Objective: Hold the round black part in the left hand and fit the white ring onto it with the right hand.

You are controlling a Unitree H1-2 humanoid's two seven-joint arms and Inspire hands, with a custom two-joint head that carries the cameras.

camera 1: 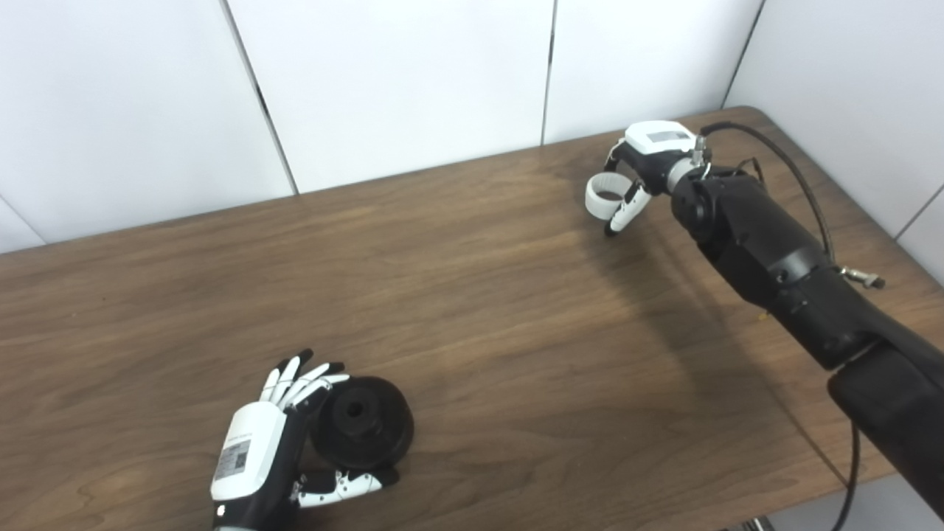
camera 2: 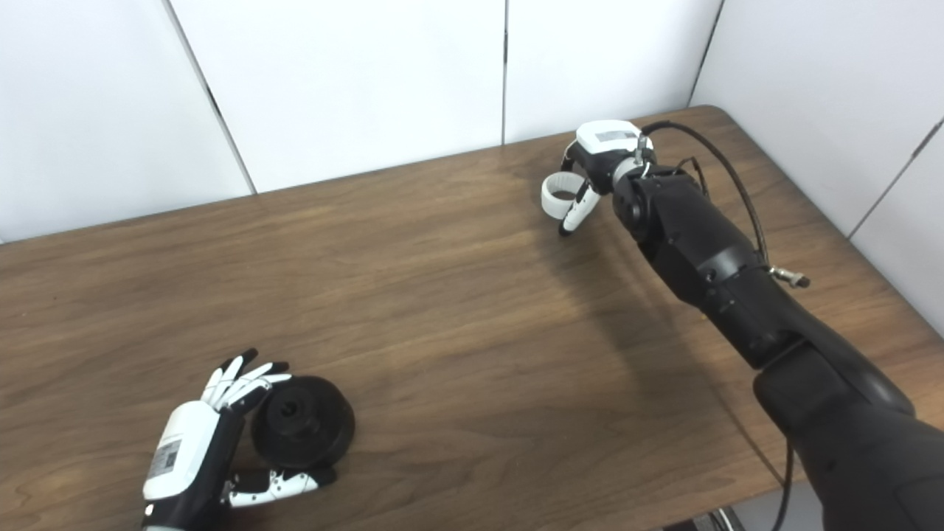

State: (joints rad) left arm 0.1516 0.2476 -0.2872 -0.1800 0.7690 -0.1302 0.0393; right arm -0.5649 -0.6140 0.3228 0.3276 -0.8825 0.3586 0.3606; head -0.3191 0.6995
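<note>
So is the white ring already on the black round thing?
No, the white ring is at the right hand far across the table, while the round black part sits by the left hand.

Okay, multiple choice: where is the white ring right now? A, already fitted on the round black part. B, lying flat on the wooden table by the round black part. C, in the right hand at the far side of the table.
C: the white plastic ring is held in the fingers of the right hand near the far edge, well away from the round black part beside the left hand.
</note>
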